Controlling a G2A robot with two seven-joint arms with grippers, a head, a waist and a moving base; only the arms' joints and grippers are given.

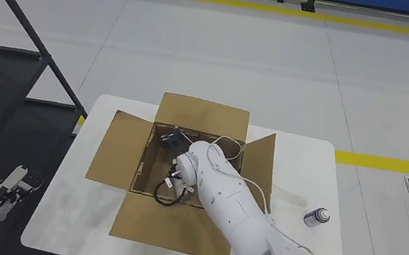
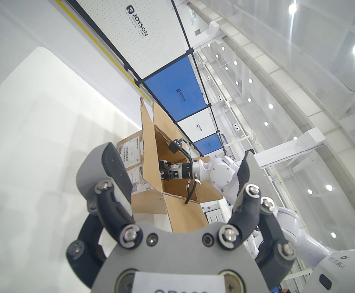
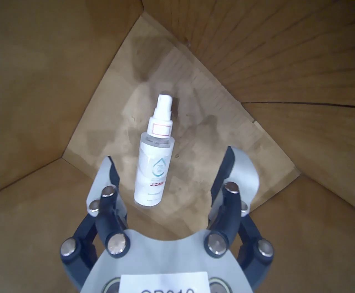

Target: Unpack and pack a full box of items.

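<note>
The cardboard box (image 1: 203,116) sits on the white surface (image 1: 301,165) with all four flaps folded outward and its top open. The right arm goes down into that opening, a black cable (image 1: 167,199) looping off its wrist. Inside, the right tool (image 3: 169,158) hangs over the box floor with its fingers (image 3: 110,172) spread wide and nothing pinched between them. Below it a spray bottle (image 3: 155,155) lies on its side on the brown floor of the box, near the middle and apart from the walls. The bottle has a white label and a white spray cap; its flat base points toward the tool and its nozzle points away. From the wrist it lines up with the gap between the two fingers, and neither finger touches it. A small can (image 1: 316,216) with a dark top stands upright on the surface, on the right-arm side of the box and well apart from it. The left tool (image 2: 179,155) is off beyond the left edge of the surface, far from the box and aimed toward it, its dark pads (image 2: 116,166) held wide apart and empty. From there the near wall of the box shows white shipping labels (image 2: 130,155), and the right arm can be seen inside between the raised flaps
</note>
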